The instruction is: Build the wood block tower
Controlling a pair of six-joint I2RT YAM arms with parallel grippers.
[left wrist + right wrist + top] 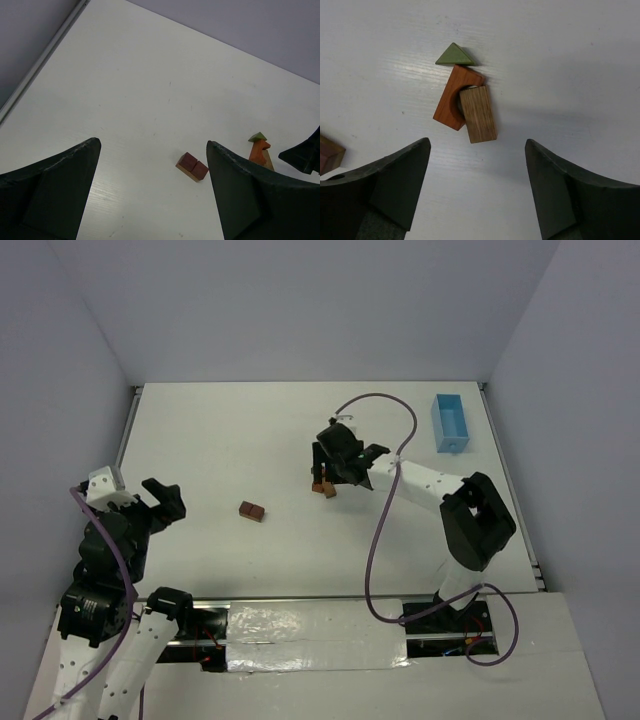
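Right gripper (477,145): stood spread wide, empty, tan-brown rectangular wooden block (478,114) just ahead
Block's long axis: lay across the jaws' closing line
Left gripper (153,144): agape, empty, well apart

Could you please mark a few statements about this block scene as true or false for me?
1. The left end effector is open and empty. True.
2. The dark red block lies in the light-blue tray. False: it lies on the table, well apart from the tray.
3. The green triangular block touches the orange arched block. True.
4. The right end effector is clamped on the brown block. False: its jaws stand open, clear of the block.
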